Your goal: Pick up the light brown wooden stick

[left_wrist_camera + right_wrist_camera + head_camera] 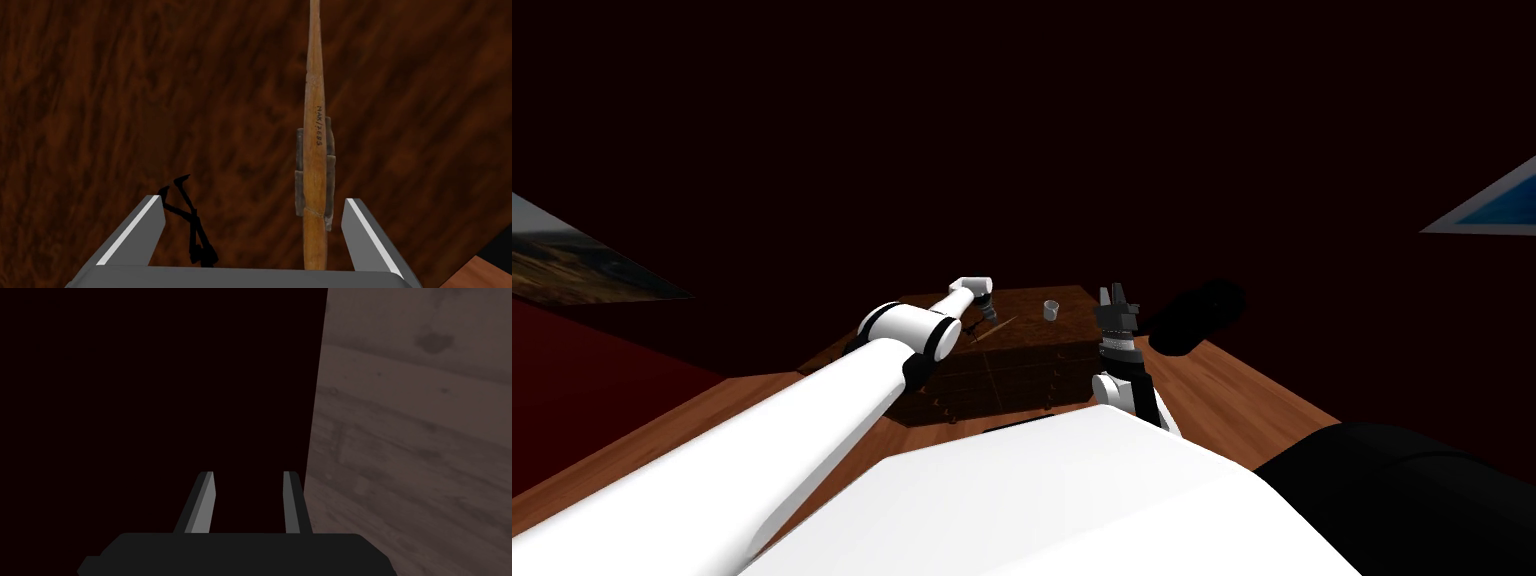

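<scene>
Step in hand: bringing the left tool [252, 200] down around the stick [315, 150] and closing on it. This is my judgement, because the stick is not yet held.
State of the left tool: wide open, holding nothing, and pointing down at the worktop [100, 110], which is dark brown wood with a strong grain.
Where the stick is: it lies flat on the worktop. It is long, thin and light brown, with small black writing on it.
Stick against the tool: it runs away from the tool's body, along the direction of the fingers, and lies between them. It is not centred: it is near one finger [365, 232] and well apart from the other.
Under the stick: a flat grey piece [300, 165] shows on both sides of it. I cannot tell if the two are joined.
Also in the gap: a small black thing [192, 225] with thin legs lies near the farther finger, apart from the stick.
How to do it well: shift the tool sideways until the stick is in the middle of the gap. Then go down until the fingertips stand beside it, and close slowly. The stick looks rounded, so it may roll if one finger touches first. Keep the black thing outside the grip.
Nearby: a small pale cup [1050, 310] stands on the worktop, apart from the stick.
Other arm: the right tool [249, 474] is held up at the right side of the worktop, with a narrow gap between its fingers, holding nothing.
</scene>
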Tool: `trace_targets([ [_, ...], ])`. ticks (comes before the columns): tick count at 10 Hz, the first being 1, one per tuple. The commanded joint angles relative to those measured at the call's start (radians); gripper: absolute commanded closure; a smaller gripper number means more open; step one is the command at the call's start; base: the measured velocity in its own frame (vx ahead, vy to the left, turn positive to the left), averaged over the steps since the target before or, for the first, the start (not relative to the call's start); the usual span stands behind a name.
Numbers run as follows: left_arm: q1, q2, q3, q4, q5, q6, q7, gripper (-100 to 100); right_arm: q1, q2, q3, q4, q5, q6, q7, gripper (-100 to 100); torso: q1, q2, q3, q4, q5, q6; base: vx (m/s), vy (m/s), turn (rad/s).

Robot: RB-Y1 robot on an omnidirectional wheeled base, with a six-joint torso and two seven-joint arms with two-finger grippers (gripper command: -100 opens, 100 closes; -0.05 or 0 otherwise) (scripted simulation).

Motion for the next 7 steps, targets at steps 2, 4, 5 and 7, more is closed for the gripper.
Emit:
trace_targets([
  [2, -0.016, -0.005, -0.001, 0.029, 0.002, 0.016, 0.012, -100, 0.000, 0.000, 0.000, 0.000, 0.000, 0.000, 0.000, 0, 0.000, 0.000, 0.000, 0.000, 0.000, 0.000, 0.025, -0.011, -0.011],
  [4, -0.035, -0.014, -0.002, 0.043, 0.006, 0.038, 0.028, -100, 0.000, 0.000, 0.000, 0.000, 0.000, 0.000, 0.000, 0, 0.000, 0.000, 0.000, 0.000, 0.000, 0.000, 0.035, -0.010, -0.029],
  [5, -0.050, -0.023, -0.004, 0.112, 0.009, 0.057, 0.041, -100, 0.000, 0.000, 0.000, 0.000, 0.000, 0.000, 0.000, 0, 0.000, 0.000, 0.000, 0.000, 0.000, 0.000, 0.050, -0.015, -0.025],
  [7, -0.090, -0.023, -0.004, 0.120, 0.009, 0.011, 0.041, -100, 0.000, 0.000, 0.000, 0.000, 0.000, 0.000, 0.000, 0, 0.000, -0.001, -0.001, -0.001, 0.000, 0.000, 0.031, -0.012, -0.010],
])
